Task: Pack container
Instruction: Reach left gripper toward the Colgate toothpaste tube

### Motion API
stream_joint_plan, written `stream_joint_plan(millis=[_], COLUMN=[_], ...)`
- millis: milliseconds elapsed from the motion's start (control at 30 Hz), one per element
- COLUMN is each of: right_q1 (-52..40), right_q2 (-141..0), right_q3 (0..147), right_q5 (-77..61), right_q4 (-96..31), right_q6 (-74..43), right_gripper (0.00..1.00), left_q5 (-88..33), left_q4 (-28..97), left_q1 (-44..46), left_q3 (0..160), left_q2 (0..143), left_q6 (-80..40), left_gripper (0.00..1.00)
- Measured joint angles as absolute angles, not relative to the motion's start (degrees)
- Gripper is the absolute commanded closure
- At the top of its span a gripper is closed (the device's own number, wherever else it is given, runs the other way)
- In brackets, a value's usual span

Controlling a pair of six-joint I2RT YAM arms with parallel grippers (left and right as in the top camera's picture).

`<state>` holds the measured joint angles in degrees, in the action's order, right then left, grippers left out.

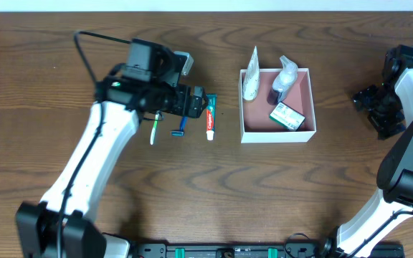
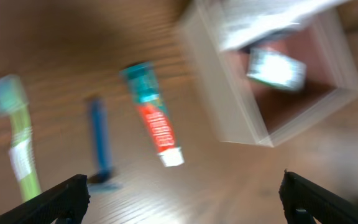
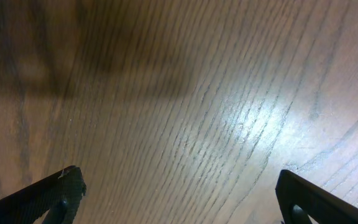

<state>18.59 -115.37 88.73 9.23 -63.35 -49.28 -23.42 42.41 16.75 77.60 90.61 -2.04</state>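
Left wrist: blue razor (image 2: 99,140) whole, overhead half-hides it | left hand (image 2: 182,188), right hand (image 3: 179,183) wide open, empty

overhead evenly lit and sharp, left wrist view motion-blurred, soft glare on table (image 3: 247,124)

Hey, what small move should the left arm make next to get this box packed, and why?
Probably lower the open left hand onto the toothpaste: it lies on the table outside the box, nearly centred under that hand in the wrist view.
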Motion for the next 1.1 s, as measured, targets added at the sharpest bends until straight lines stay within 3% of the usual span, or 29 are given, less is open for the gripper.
stream_joint_plan(millis=[300, 1100], right_q1=[18.6, 18.6], right_q2=[-115.4, -115.4], right_q3=[88.7, 88.7], right_q5=[9.2, 9.2], right_q4=[-63.4, -63.4], right_q6=[-49.3, -49.3], right_gripper=[0.01, 0.01], left_q5=[-9.6, -7.5], left_q4=[40.4, 35.6], left_q1=[22.8, 26.8], left_q3=[77.6, 77.6], left_q2=[99.1, 110.3], left_q6=[-9.3, -18.2], left_gripper=[0.02, 0.02])
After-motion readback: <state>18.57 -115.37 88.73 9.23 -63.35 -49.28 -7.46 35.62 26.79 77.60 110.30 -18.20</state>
